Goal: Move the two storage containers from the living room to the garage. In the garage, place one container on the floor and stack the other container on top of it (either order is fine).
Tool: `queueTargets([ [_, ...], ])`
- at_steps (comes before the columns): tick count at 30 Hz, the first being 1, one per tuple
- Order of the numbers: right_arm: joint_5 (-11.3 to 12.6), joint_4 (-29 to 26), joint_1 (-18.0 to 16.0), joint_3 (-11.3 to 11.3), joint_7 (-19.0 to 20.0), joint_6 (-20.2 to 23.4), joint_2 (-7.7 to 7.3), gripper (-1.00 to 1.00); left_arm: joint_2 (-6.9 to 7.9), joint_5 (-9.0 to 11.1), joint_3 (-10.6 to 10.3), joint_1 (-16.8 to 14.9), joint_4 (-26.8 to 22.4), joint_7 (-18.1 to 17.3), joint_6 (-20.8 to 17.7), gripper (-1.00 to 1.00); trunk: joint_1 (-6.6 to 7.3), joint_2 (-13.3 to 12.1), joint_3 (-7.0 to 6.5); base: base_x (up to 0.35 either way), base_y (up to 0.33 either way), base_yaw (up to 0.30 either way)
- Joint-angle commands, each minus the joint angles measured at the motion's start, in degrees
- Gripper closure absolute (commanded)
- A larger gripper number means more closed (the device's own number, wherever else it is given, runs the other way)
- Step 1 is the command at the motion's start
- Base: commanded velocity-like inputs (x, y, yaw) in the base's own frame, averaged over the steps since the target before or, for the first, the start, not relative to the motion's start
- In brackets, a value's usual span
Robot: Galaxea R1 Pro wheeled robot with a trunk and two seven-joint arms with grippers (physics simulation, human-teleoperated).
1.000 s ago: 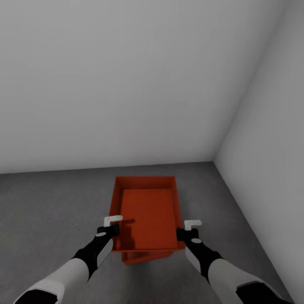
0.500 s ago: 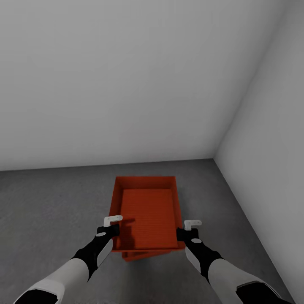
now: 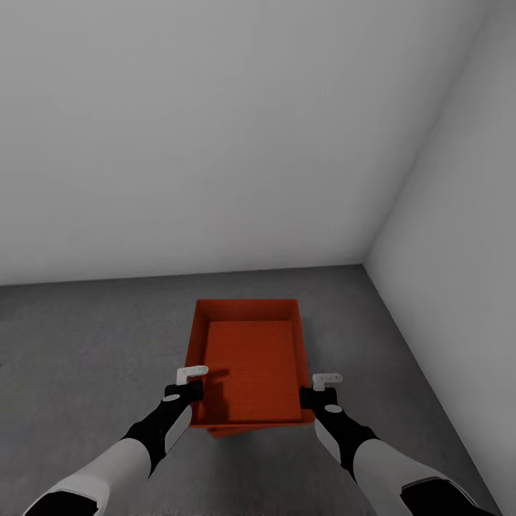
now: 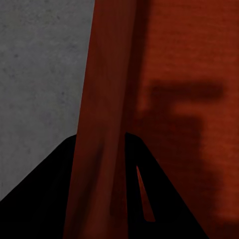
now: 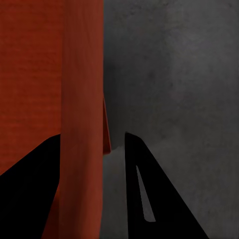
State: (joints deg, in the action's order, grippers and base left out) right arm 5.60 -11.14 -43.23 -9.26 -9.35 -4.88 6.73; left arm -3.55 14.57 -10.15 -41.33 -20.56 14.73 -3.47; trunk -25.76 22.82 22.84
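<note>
1. The robot is facing a bare corner of the garage, where two plain white walls (image 3: 215,143) are meeting over the dark grey, speckled concrete floor (image 3: 86,344).

2. An orange-red, open-topped rectangular storage container with smooth walls (image 3: 251,358) is hanging between the two arms, its long axis running straight away from the robot toward the far wall.

3. Just beneath its near edge, a strip of a second orange-red container (image 3: 229,431) is peeking out; it is lying directly under the carried one, slightly skewed, and it seems to be resting on the floor.

4. The left pincer (image 3: 188,387) is gripping the left long wall near the robot's end; in the left wrist view the black fingers (image 4: 59,199) are straddling that wall.

5. The right pincer (image 3: 315,394) is gripping the right long wall opposite it, and in the right wrist view its fingers (image 5: 149,199) are sitting either side of the wall, with the concrete floor beyond.

6. Both arms are equally near the load, one per side, so the coming move turns on the vertical gap: the held box is sitting almost squarely over the lower one and probably needs only a straight descent with a small twist to match it.

7. The carried container is looking empty, its flat bottom finely ribbed and shadowed by the left pincer.
</note>
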Motion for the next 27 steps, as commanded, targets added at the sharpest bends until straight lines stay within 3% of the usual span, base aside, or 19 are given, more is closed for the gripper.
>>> queueTargets([
  [1, 1.0, 0.2, 0.0, -0.4, -0.3, -0.3, -0.05, 1.00, 0.56, -0.9, 0.4, -0.1, -0.3, 0.7, 2.7, 1.00, -0.02, 0.1, 0.18, 0.000, 0.000, 0.000],
  [27, 1.0, 0.2, 0.0, -0.4, -0.3, -0.2, -0.05, 1.00, 0.56, -0.9, 0.4, -0.1, -0.3, 0.7, 2.7, 1.00, -0.02, 0.1, 2.54, 0.000, 0.000, 0.000],
])
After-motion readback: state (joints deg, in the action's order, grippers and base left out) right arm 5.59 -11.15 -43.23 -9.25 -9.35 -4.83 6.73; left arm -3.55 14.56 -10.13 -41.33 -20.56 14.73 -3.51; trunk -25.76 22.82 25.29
